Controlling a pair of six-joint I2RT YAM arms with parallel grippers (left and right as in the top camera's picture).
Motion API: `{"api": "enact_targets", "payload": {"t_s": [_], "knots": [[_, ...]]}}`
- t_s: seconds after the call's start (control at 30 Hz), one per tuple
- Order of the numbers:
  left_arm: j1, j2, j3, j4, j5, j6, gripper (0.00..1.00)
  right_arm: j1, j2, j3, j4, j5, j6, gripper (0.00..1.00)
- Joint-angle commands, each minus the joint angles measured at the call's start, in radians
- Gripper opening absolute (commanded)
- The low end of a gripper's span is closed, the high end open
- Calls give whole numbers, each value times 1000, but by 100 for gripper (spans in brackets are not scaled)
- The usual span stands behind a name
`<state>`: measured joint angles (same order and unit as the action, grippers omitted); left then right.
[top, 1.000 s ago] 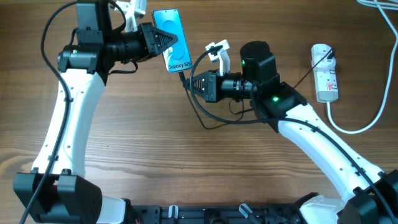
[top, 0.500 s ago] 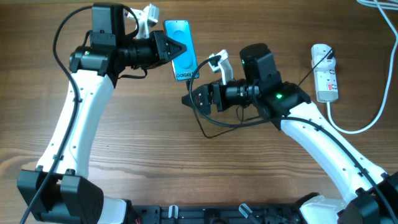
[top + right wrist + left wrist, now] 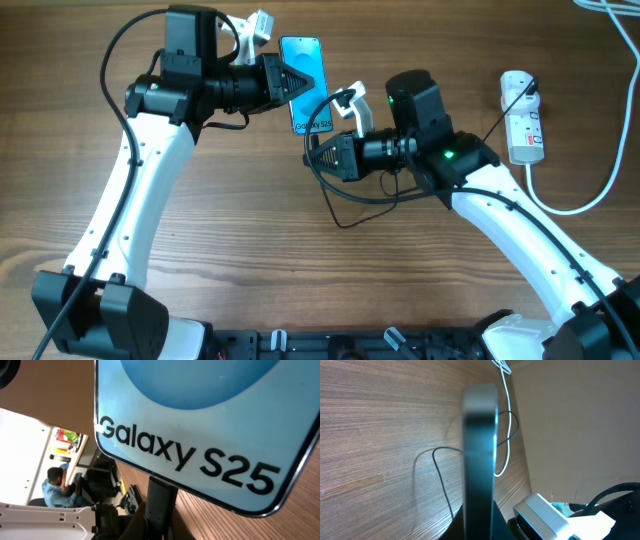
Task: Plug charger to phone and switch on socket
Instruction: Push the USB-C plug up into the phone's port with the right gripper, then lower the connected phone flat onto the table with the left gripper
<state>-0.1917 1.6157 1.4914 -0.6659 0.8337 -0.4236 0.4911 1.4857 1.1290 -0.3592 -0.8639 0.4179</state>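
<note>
Phone well left of socket

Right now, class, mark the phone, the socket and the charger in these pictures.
phone (image 3: 312,72), overhead view, on the teal screen above the lettering.
socket (image 3: 526,138), overhead view, on the lower half of the white body.
charger (image 3: 340,224), overhead view, on the bottom of the black cable's loop.

surface: wood-grain table | beyond: plain beige panel, perhaps a wall
</note>
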Motion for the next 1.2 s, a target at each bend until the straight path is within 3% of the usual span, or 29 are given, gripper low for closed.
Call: {"api": "enact_targets", "payload": {"t_s": [0.0,0.23,0.53,0.57,0.6,0.63,0.77,0.93,1.07,1.17], "knots": [[-1,-23,0,8,13,5,4,3,-3,14,8,64,70,4],[-1,-23,0,-4,63,23,4,-4,-3,14,142,54,187,4],[-1,-23,0,-27,71,27,4,-24,-3,14,217,17,192,4],[-1,-23,0,-27,70,27,4,-24,-3,14,221,17,187,18],[-1,-23,0,-26,58,27,4,-24,-3,14,223,17,169,81],[-1,-23,0,-27,36,27,4,-24,-3,14,216,17,146,100],[-1,-23,0,-28,-33,27,4,-25,-3,14,153,17,46,100],[-3,-18,0,-123,-296,27,4,-103,-3,14,24,69,-23,100],[-51,45,0,-232,-491,27,4,-219,-3,14,-149,240,-26,100],[-112,137,0,-240,-545,27,4,-229,-3,14,-272,518,-25,100]]}}
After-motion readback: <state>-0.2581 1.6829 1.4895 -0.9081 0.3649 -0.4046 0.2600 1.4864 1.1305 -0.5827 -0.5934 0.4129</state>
